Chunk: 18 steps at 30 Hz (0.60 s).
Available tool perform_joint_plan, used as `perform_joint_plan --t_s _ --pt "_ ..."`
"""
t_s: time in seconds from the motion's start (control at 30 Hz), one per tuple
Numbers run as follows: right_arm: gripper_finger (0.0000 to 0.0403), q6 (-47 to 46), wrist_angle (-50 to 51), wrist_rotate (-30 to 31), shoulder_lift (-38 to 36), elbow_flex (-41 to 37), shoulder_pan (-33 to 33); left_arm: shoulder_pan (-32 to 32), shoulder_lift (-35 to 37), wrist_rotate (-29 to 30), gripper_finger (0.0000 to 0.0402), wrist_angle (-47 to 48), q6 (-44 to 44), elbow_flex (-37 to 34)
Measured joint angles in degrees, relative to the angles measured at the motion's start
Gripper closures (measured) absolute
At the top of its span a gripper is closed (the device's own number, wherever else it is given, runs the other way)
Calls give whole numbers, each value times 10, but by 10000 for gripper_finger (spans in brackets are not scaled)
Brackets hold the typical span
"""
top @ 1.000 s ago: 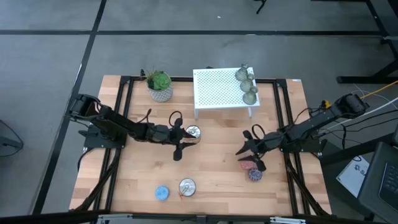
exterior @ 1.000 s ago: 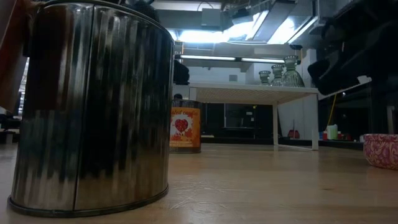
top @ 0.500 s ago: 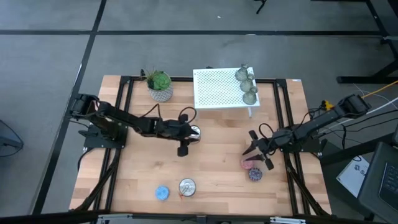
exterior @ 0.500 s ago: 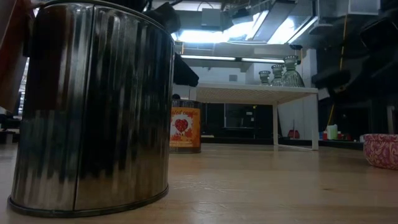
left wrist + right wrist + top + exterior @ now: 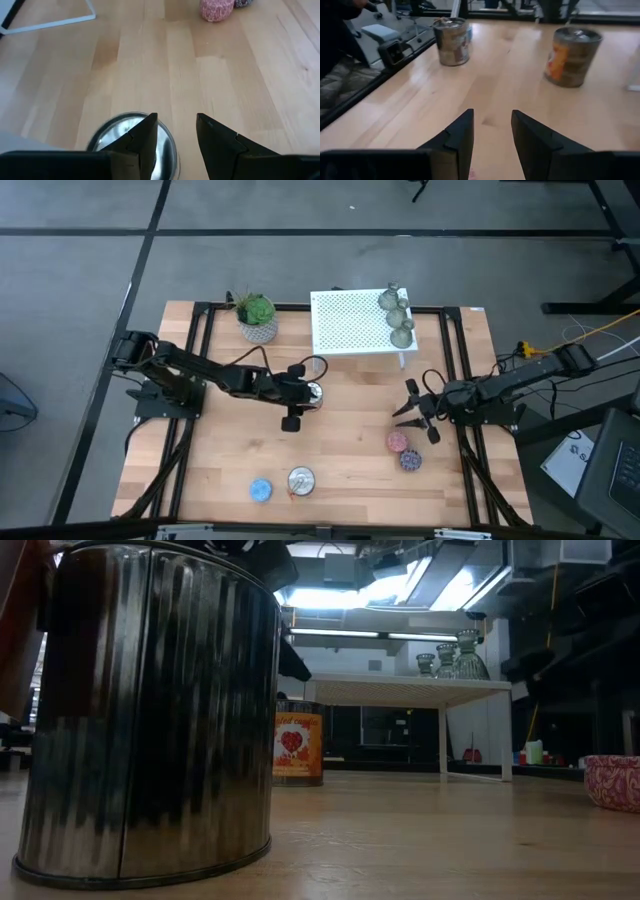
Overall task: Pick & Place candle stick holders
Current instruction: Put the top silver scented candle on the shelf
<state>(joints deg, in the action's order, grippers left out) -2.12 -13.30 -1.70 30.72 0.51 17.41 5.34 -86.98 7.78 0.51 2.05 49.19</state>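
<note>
- High view: three candle stick holders (image 5: 397, 317) sit bunched at the right edge of the white perforated shelf (image 5: 350, 326), upper centre of frame. None picked yet.
- Left end effector (image 5: 294, 408) hovers centre frame, over a metal can (image 5: 311, 392); fingers parted with a narrow gap, pinching nothing.
- Right end effector (image 5: 417, 411) sits right of centre, below the shelf's right leg; also slightly parted, empty. Pink disc (image 5: 398, 442) and purple disc (image 5: 410, 460) lie just below it.
- Low view: the holders (image 5: 452, 657) stand upright on the shelf top, touching or nearly so.
- My call: the right arm is nearer, so use it. Spread the fingers wider first, come in from above, and take the outermost holder by its narrow top so the neighbours don't tip.
- Keep clear of the shelf edge while descending.
</note>
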Motion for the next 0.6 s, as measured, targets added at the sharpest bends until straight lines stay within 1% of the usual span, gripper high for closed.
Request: perform_joint_plan --t_s 0.27,0.6 --pt "268 41 49 1 -36 0 -65 0 0 2 270 -16 12 0" --pt "268 84 69 1 -71 0 -144 0 0 1 270 -14 2 0"
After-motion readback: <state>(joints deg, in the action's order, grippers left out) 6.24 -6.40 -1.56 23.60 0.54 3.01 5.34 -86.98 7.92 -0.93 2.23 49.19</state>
